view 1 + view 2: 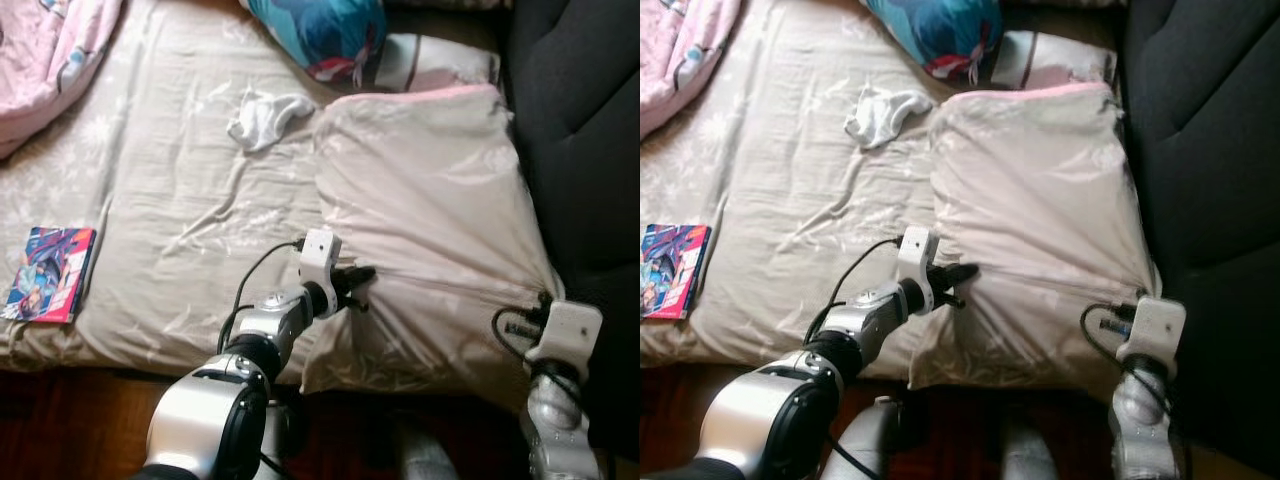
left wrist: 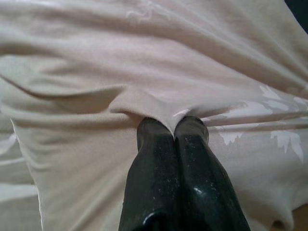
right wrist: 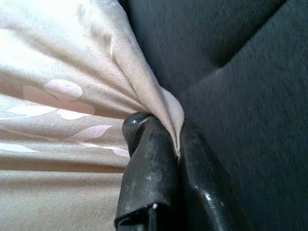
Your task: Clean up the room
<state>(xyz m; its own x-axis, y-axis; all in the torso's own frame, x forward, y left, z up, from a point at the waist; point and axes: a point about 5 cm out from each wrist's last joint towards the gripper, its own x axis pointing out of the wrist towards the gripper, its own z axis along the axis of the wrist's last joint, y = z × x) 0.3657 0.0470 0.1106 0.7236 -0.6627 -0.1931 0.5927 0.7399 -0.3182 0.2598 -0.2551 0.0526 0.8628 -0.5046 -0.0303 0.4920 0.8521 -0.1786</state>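
A large beige pillow (image 1: 430, 220) lies on the right side of the bed, against a dark headboard. My left gripper (image 1: 362, 274) is shut on a fold of the pillow's cover at its left edge; the left wrist view shows cloth pinched between the black fingers (image 2: 159, 144). My right gripper (image 1: 546, 297) is shut on the pillow's near right corner, with fabric (image 3: 163, 103) drawn tight between its fingers (image 3: 147, 159). The cover is stretched in creases between the two grips.
A white sock (image 1: 265, 117) lies on the beige sheet (image 1: 170, 210) further back. A colourful book (image 1: 50, 272) sits near the bed's left front edge. A pink blanket (image 1: 45, 55) and a blue patterned pillow (image 1: 315, 30) lie at the back. The dark headboard (image 1: 585, 130) stands right.
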